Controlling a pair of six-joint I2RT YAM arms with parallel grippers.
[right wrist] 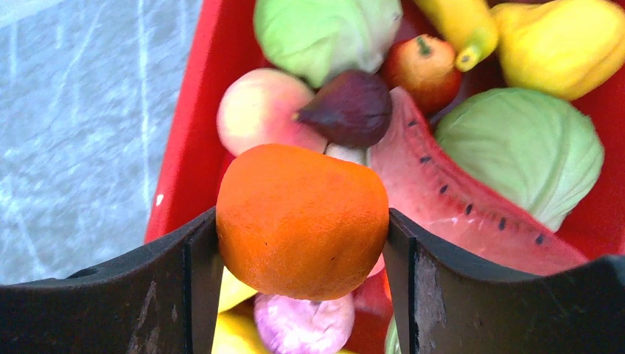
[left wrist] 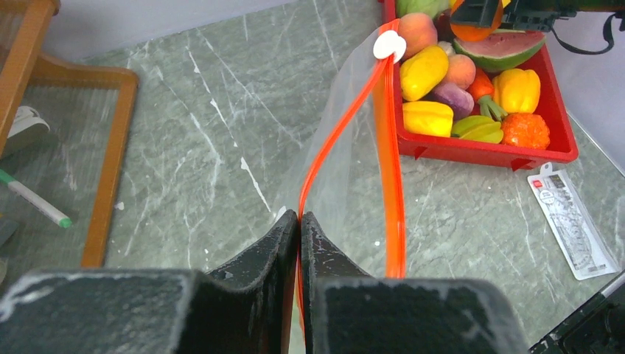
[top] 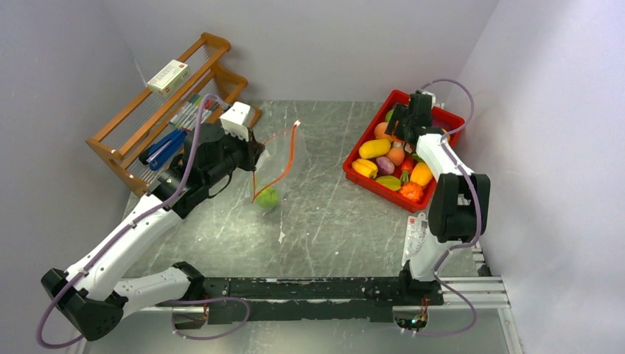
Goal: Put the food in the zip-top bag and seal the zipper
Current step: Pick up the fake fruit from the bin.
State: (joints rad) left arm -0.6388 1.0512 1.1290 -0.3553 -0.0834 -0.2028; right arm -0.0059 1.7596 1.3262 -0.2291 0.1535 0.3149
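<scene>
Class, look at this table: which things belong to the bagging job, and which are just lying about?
Job: zip-top bag, pinched by the left tool; zipper; orange toy fruit in the right tool; green toy fruit; toy food in the red tray.
Lying about: wooden rack; small box; pens; label card.
</scene>
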